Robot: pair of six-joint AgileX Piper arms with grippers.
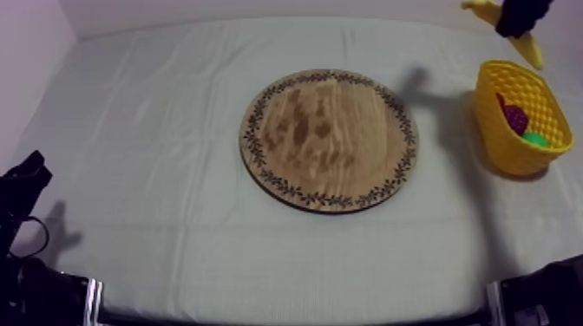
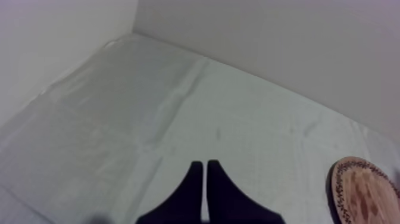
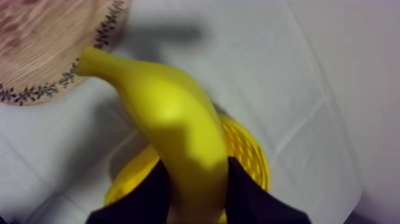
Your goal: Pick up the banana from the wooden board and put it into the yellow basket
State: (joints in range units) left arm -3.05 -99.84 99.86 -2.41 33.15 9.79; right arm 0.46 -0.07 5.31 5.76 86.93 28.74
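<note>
Creased cloth — smooth curved banana over lattice basket.

The cloth around the wooden board looks matt and softly creased. The board itself is smooth, mottled wood with a dark patterned rim. To the right of the board, the yellow basket looks like latticed plastic. The banana is smooth, with a faint sheen. The left gripper is matt black.
</note>
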